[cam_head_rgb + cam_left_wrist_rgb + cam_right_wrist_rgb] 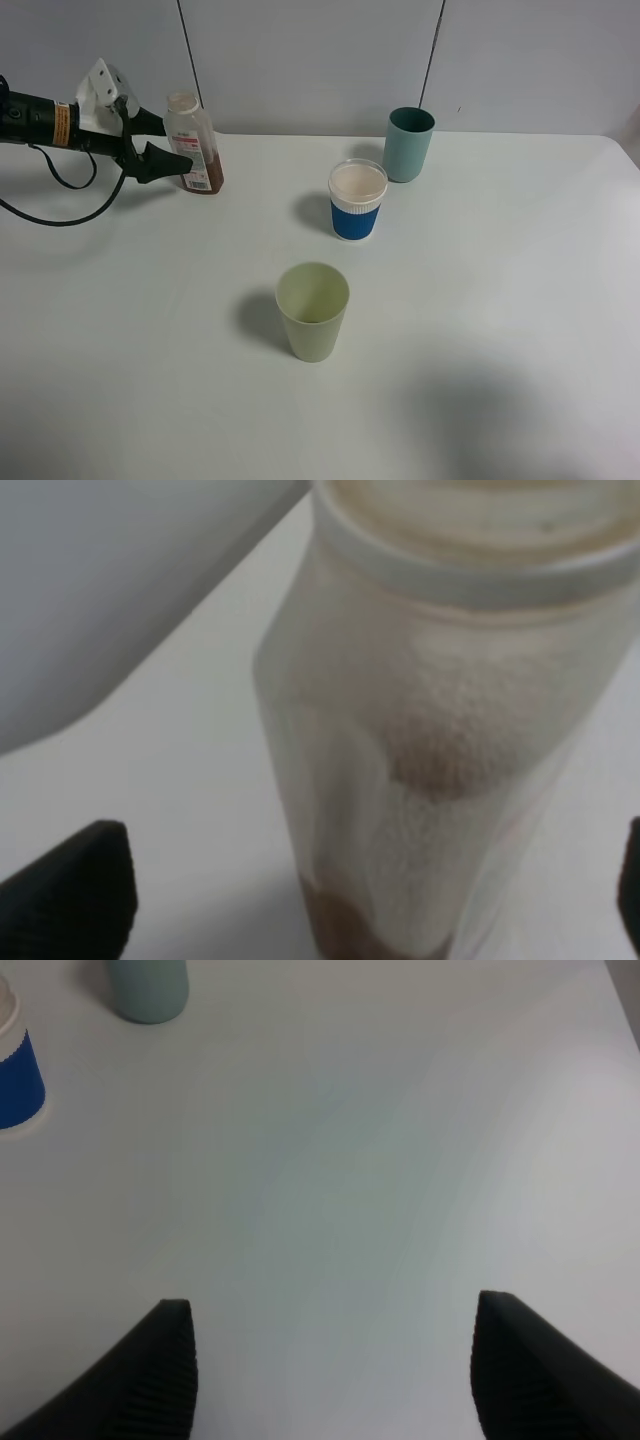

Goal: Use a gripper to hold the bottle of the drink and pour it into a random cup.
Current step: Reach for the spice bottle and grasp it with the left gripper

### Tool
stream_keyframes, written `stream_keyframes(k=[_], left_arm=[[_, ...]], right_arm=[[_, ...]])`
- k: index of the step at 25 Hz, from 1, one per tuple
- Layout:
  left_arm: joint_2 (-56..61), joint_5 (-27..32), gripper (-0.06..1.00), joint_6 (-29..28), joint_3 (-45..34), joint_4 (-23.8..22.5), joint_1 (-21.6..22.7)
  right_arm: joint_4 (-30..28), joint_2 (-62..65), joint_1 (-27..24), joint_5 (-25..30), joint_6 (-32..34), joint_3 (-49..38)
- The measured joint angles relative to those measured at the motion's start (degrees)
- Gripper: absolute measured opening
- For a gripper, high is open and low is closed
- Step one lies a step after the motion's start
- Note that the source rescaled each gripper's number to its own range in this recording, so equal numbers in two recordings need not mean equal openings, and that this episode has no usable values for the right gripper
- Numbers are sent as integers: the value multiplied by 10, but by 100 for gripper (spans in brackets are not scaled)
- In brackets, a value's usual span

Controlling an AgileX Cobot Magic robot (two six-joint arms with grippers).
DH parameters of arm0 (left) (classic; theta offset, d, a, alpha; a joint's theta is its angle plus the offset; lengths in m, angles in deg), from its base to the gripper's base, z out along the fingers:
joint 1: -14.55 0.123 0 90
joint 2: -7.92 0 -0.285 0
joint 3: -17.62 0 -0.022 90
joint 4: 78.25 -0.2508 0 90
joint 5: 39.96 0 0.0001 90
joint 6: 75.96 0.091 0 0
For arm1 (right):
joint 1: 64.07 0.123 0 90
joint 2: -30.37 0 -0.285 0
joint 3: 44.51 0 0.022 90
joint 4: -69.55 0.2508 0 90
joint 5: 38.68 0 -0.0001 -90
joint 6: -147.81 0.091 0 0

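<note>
My left gripper gapes wide around the bottle, not clamped, 10 o'clock from the cup. Right gripper wide too, over table.

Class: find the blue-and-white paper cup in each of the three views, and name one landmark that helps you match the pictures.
Exterior high: the paper cup stands mid-table, just in front of the teal cup.
Left wrist: not in it; the bottle fills the view.
Right wrist: the paper cup is cut off by the frame's edge, near the teal cup.
Landmark: the teal cup, close beside it in both of those views.
</note>
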Motion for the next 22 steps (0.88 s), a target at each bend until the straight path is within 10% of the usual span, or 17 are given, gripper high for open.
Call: stream_keyframes(k=[8, 22], left_arm=[[-13, -3, 95, 97, 5, 0, 0], [-46, -23, 95, 109, 6, 0, -1]], right_arm=[[0, 0, 0, 0, 0, 0], [0, 0, 0, 0, 0, 0]])
